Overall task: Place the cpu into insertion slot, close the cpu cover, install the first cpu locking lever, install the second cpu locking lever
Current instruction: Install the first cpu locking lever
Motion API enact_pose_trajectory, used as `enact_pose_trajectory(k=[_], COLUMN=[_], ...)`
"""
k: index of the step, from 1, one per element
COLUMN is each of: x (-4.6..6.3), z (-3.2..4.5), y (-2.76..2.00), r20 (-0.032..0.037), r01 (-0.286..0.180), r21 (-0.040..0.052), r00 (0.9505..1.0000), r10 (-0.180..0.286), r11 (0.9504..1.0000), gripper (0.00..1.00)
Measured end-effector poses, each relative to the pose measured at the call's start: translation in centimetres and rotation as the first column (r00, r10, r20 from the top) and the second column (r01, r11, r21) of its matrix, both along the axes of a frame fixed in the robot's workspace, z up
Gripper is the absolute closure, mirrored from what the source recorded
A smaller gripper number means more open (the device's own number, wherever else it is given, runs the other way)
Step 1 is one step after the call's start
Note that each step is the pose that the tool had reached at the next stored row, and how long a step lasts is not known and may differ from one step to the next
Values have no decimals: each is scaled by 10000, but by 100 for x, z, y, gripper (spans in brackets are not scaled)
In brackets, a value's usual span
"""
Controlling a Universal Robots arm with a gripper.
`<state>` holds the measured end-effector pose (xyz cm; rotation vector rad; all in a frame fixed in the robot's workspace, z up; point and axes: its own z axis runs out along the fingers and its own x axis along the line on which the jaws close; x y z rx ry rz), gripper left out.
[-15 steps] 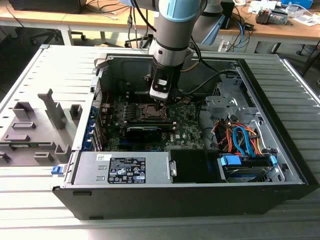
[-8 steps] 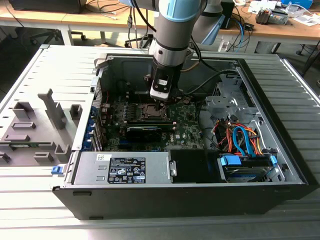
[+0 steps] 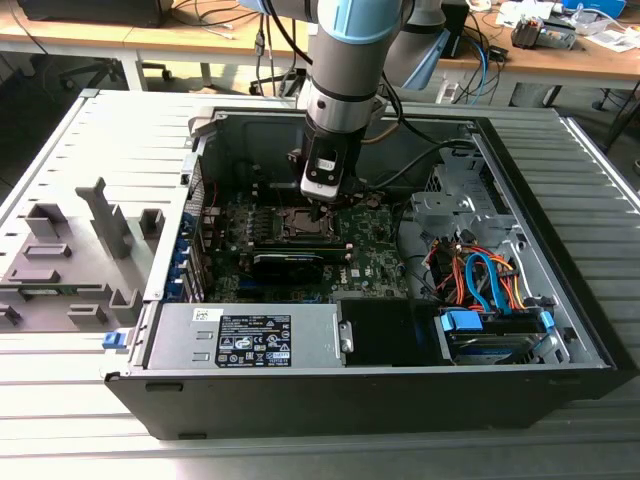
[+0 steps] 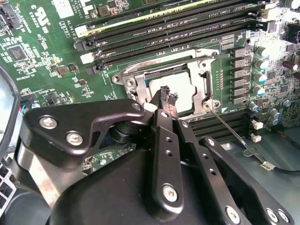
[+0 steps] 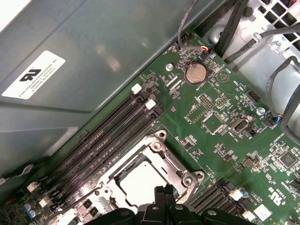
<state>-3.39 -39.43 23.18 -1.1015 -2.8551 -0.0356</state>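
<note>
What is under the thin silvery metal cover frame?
Its window shows the silvery-grey square cpu; the black gripper covers part of it, the frame hides the socket.

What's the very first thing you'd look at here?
The big robot arm reaching into the open computer case in the exterior view. In the second wrist view its black gripper points at the shiny silver cpu in the green board. Bright blue and orange cables sit at the exterior view's right.
</note>
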Motion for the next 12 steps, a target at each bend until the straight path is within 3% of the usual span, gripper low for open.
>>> enact_pose_trajectory(k=[12], x=[0], z=[0], y=[0], r20=[0], r01=[-302], r21=[0], r00=[9995], r10=[302], r11=[9995], gripper=[89])
